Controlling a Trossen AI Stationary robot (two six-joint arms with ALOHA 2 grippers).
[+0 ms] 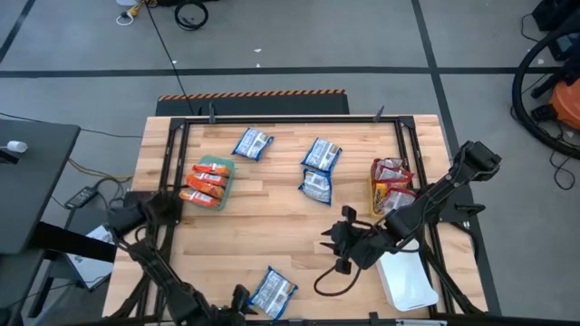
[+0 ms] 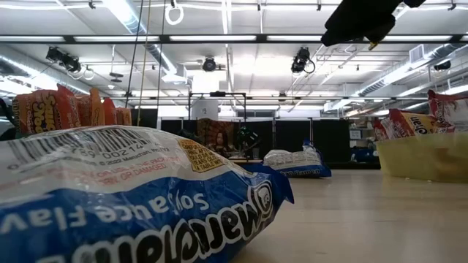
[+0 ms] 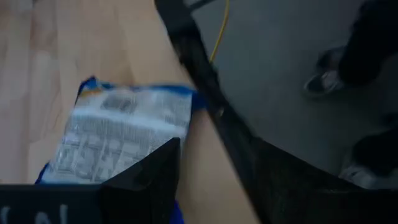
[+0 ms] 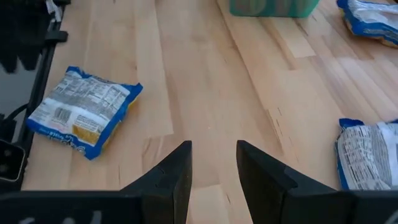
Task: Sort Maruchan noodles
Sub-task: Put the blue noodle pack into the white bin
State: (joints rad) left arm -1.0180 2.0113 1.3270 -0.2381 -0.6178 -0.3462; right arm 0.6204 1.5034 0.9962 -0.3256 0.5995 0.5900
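Observation:
A blue-and-white noodle packet (image 1: 273,292) lies flat near the table's near edge. It also shows in the left wrist view (image 3: 121,134) and fills the low view (image 2: 131,197). My left gripper (image 1: 237,303) is open just left of it. One finger (image 3: 149,180) stands at the packet's edge and the other (image 3: 292,186) stands past the table frame. My right gripper (image 1: 340,244) is open and empty above bare wood, right of centre (image 4: 213,174). Three more blue packets (image 1: 252,143) (image 1: 321,154) (image 1: 316,186) lie farther back.
A teal bin (image 1: 224,167) at the left holds orange-red packets (image 1: 205,184). A yellow bin (image 1: 372,186) at the right holds silvery-red packets (image 1: 393,174). A white bin (image 1: 406,279) stands at the near right. A black frame (image 1: 290,119) runs around the table. A person's shoes (image 3: 323,62) show on the floor.

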